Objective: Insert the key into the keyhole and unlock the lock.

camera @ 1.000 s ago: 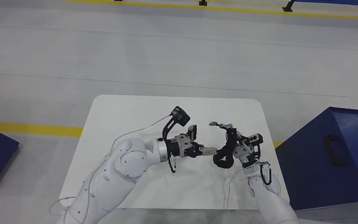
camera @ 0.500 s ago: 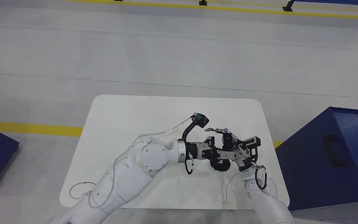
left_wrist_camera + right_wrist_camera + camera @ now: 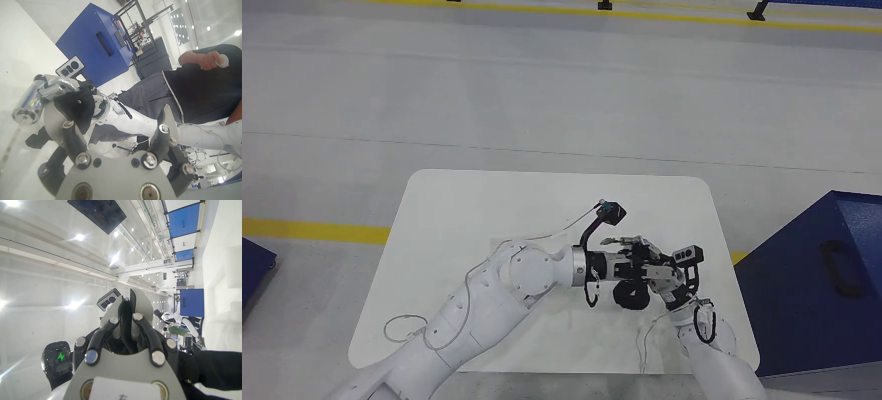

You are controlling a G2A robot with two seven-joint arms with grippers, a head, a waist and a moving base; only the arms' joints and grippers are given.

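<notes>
1. Here, the left gripper (image 3: 107,113) is shown with its fingers spread wide, nothing being held between them.
2. The lock (image 3: 32,102) is carried just beside one left finger, above the table (image 3: 462,230). A thin strip, taken for the key (image 3: 14,140), is seen running from its end face, though this cannot be confirmed.
3. The right gripper (image 3: 128,296) is shown pressed together and is judged to pinch the lock's shackle end.
4. Insertion is judged possibly done. The turn is judged outstanding, as no release of the shackle is seen.
</notes>
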